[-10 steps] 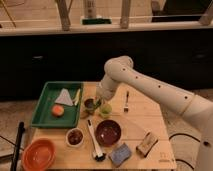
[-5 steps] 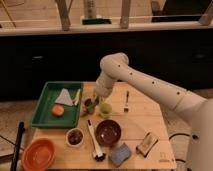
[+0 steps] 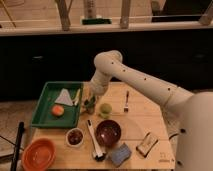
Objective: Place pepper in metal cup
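My white arm reaches in from the right and bends down to the gripper [image 3: 91, 98], which hangs right over the metal cup [image 3: 89, 108] near the green tray's right edge. The cup is small, grey and dark, and largely covered by the gripper. A slim green shape, the pepper [image 3: 88, 103], shows at the gripper's tip at the cup's mouth. I cannot tell whether it is held or rests in the cup.
A light green cup [image 3: 105, 110] stands just right of the metal cup. The green tray [image 3: 46, 119] holds an orange fruit [image 3: 57, 110] and a white wedge [image 3: 65, 97]. Also on the table are a fork [image 3: 126, 101], a dark red bowl [image 3: 108, 133], a small white bowl [image 3: 75, 137], an orange bowl [image 3: 39, 154], a blue sponge [image 3: 120, 154] and a brush [image 3: 94, 144].
The arm has swung left, and the gripper has moved from near the light green cup to over the metal cup. The other things have not moved.
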Action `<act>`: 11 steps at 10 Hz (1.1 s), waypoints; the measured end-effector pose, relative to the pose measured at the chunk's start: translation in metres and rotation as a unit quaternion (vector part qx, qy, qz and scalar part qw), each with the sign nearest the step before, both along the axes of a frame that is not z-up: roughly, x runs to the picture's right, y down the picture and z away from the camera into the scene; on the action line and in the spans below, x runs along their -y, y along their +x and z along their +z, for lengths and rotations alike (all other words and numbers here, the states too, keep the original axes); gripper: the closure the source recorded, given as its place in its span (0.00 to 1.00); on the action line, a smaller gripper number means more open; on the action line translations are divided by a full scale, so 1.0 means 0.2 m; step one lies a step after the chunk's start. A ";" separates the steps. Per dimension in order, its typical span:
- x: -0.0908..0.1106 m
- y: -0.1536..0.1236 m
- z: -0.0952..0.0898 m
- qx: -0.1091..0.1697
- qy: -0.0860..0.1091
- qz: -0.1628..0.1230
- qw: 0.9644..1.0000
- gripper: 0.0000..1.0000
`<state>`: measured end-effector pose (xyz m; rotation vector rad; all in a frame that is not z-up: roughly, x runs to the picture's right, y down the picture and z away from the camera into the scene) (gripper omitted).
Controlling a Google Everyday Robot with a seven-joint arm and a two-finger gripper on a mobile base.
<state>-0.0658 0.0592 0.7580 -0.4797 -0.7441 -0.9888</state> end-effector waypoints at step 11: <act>0.02 -0.12 0.15 -0.001 -0.014 -0.033 0.999 1.00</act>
